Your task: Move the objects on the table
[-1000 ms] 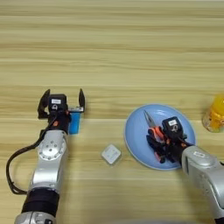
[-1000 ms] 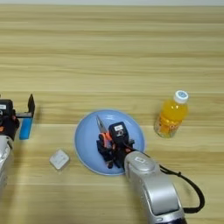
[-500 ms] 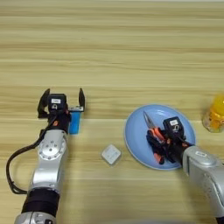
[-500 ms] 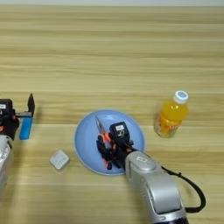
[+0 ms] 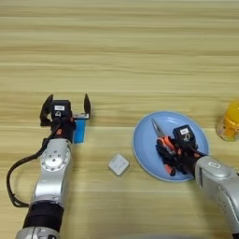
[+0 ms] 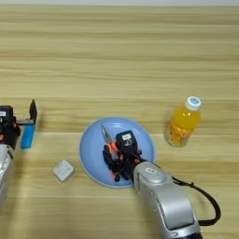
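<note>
Bench: the wide light wooden bench (image 5: 119, 56) with horizontal plank grain carries every object, all in the near half, within reach of both arms.

Left gripper: the left gripper (image 5: 65, 106) sits low over the left of the bench, its two black fingers (image 5: 87, 103) spread wide apart with nothing between them.

Blue bar: the small flat blue bar (image 5: 79, 130) lies flat on the bench just below the right-hand finger, nearer the wrist than the tips and partly under the gripper body. It is beside the fingers, not between them. My reading is that this is a free, unheld thing, either just set down or about to be approached.

Right gripper: the right gripper (image 6: 117, 161) is down over the round light-blue plate (image 6: 91, 140), on top of the orange-and-black-handled pliers (image 6: 108, 148).

Right fingers: they lie across the pliers' handles, but I cannot tell whether they are clamped or merely resting there.

Pliers: they lie inside the plate, metal nose (image 5: 157, 128) pointing up-left toward the far rim, handles under the gripper. The plate looks like their collecting place.

White block: the small white square block (image 5: 118, 164) rests alone between the arms, just left of the plate's rim, touching nothing.

Bottle: the small orange-juice bottle with white cap (image 6: 183, 122) stands upright right of the plate, apart from it and from both grippers.
</note>
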Controlling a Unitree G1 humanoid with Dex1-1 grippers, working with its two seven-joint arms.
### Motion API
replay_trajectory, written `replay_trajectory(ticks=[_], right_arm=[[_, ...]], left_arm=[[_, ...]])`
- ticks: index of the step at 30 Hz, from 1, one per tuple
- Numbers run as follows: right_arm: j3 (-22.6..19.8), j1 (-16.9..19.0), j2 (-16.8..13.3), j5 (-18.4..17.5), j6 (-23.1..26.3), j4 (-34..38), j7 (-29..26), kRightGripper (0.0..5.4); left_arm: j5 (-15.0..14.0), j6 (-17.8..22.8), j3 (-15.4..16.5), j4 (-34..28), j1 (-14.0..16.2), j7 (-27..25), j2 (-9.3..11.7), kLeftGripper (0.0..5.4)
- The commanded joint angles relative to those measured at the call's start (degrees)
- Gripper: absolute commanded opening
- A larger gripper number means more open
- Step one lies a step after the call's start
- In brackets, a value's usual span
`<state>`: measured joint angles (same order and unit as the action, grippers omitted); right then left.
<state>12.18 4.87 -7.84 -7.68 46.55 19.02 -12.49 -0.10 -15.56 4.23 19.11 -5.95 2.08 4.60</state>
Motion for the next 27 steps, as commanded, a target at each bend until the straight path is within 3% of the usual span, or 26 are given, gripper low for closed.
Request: replay_trajectory(ticks=[1, 11, 27], right_arm=[[0.0, 1.9, -0.9, -0.1, 2.4, 0.7, 0.1, 2.71], [-2.1, 1.6, -0.7, -1.8, 4.0, 4.5, 0.1, 2.31], [-3.8, 1.7, 0.2, -3.5, 4.3, 2.1, -0.2, 2.27]], left_arm=[[0.4, 0.7, 0.0, 0.0, -0.3, 0.1, -0.1, 5.40], [0.4, 0.8, 0.0, 0.0, -0.3, 0.1, -0.1, 5.40], [0.4, 0.7, 0.1, 0.0, -0.3, 0.2, -0.1, 5.40]])
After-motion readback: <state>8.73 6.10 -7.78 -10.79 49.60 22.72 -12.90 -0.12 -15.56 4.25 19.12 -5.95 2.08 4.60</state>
